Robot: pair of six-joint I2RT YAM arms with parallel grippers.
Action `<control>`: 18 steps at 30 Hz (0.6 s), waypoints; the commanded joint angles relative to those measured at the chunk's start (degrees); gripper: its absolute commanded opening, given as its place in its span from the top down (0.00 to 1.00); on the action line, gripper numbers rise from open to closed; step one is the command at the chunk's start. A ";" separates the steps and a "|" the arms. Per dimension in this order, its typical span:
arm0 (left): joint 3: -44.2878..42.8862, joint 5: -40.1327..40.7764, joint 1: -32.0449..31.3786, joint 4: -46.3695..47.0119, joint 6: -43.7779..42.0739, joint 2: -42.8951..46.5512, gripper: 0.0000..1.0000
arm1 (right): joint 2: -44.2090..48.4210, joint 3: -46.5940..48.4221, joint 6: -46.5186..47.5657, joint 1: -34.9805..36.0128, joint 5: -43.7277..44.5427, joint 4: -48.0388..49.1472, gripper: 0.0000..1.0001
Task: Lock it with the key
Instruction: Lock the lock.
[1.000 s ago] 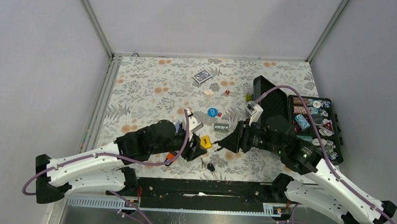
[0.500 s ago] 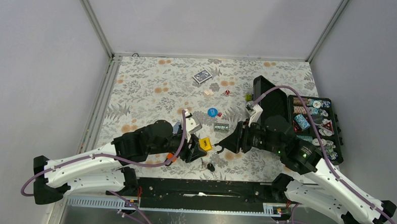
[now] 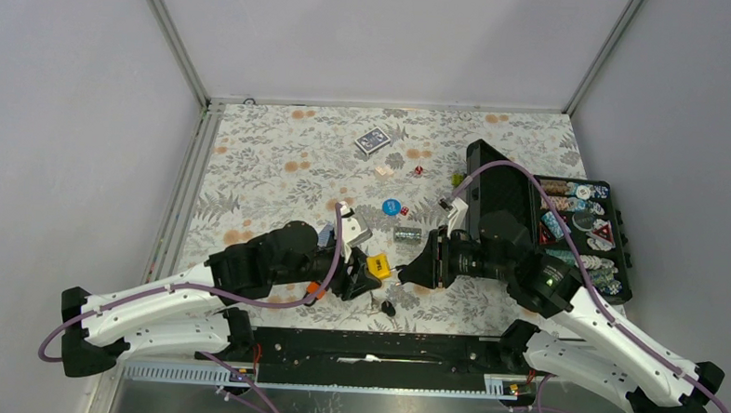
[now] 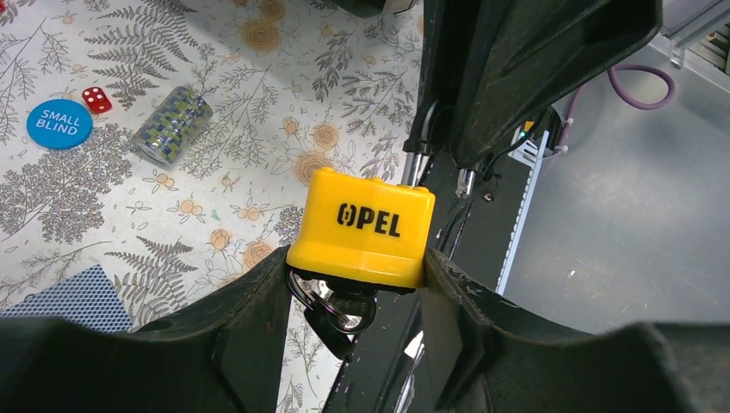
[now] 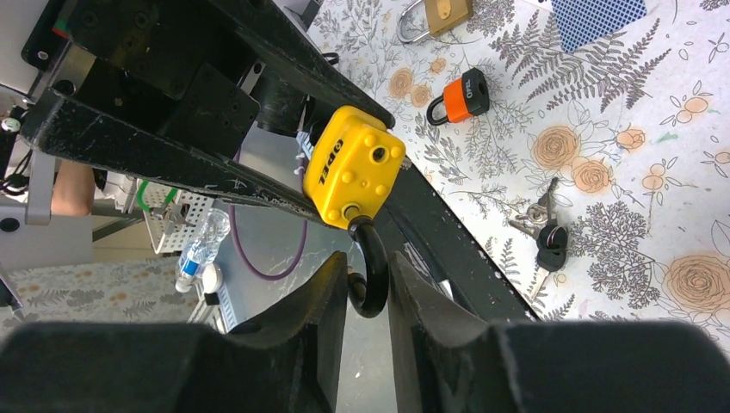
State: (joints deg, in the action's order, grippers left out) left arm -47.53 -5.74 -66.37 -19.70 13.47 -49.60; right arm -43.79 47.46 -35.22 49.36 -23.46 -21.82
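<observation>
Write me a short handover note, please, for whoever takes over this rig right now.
Left gripper: shut on the yellow padlock, holding it raised by its body.
Right gripper: its fingers appear to be pinching the shackle that sticks out of the padlock.
Keys: lying on the table near the middle of its front edge; neither gripper touches them.
Done: padlock lifted and held by both arms.
Left: push the open shackle into the padlock's body and lock it with the key.
</observation>
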 commanded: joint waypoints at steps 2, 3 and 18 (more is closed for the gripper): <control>-2.76 -2.36 -0.30 6.70 -0.55 1.22 1.00 | 0.24 -0.50 0.04 0.19 -0.97 3.20 0.71; -2.75 -2.49 -0.26 6.78 -0.55 1.20 1.00 | 0.28 -0.51 -0.01 0.20 -0.76 3.26 0.73; -1.71 -0.71 -0.27 8.74 0.59 3.10 0.11 | 3.77 -0.69 0.89 0.21 0.17 6.01 1.00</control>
State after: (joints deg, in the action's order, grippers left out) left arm -47.53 -6.92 -66.43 -18.24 13.26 -49.32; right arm -41.91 46.63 -35.38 49.39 -23.59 -19.88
